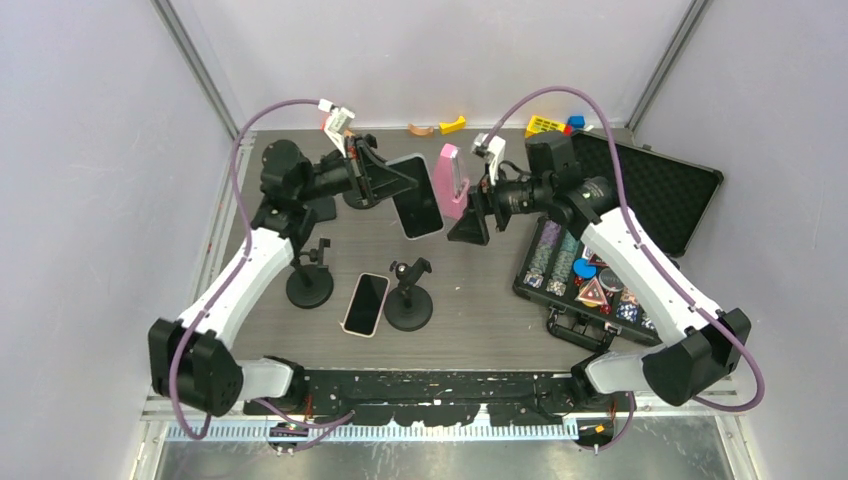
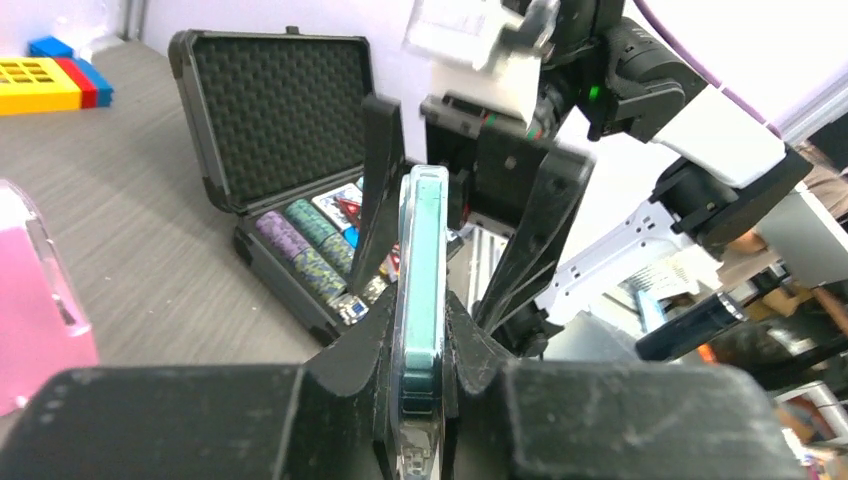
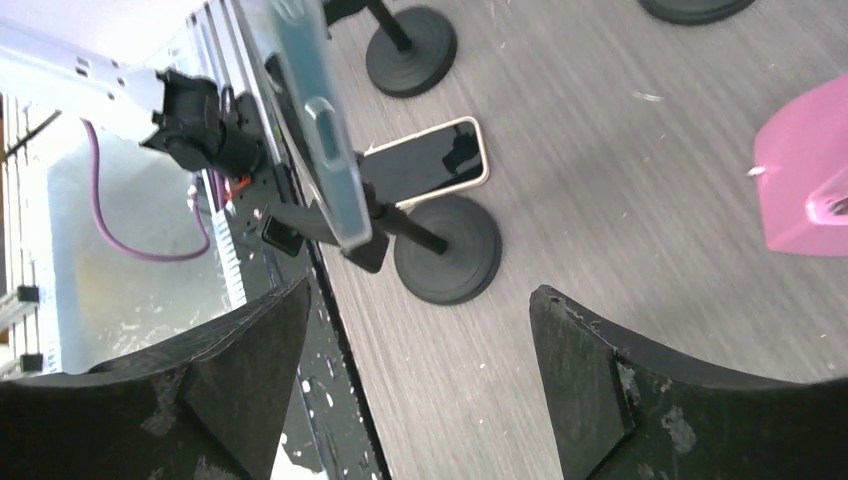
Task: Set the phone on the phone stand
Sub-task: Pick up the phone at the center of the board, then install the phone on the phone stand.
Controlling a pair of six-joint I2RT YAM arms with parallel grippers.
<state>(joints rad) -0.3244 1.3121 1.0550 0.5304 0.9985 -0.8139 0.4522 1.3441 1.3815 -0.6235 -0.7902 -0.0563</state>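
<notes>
A phone [image 1: 418, 208] with a dark screen and teal edge hangs above the table's middle, and my left gripper [image 1: 398, 186] is shut on its left end. In the left wrist view the phone's teal edge [image 2: 420, 250] is pinched between my left gripper [image 2: 420, 310]. My right gripper [image 1: 473, 212] stands open just right of the phone without touching it; its fingers [image 2: 540, 230] are clear of the phone's far end. The right gripper [image 3: 420, 295] is empty, with the phone [image 3: 315, 120] beyond it. A black phone stand [image 1: 408, 300] on a round base sits below.
A second phone [image 1: 366, 303] lies flat beside that stand. Another stand [image 1: 310, 285] is to its left. A pink upright object [image 1: 450, 180] sits behind the grippers. An open black case [image 1: 600, 270] of poker chips lies at the right. Small coloured toys line the back edge.
</notes>
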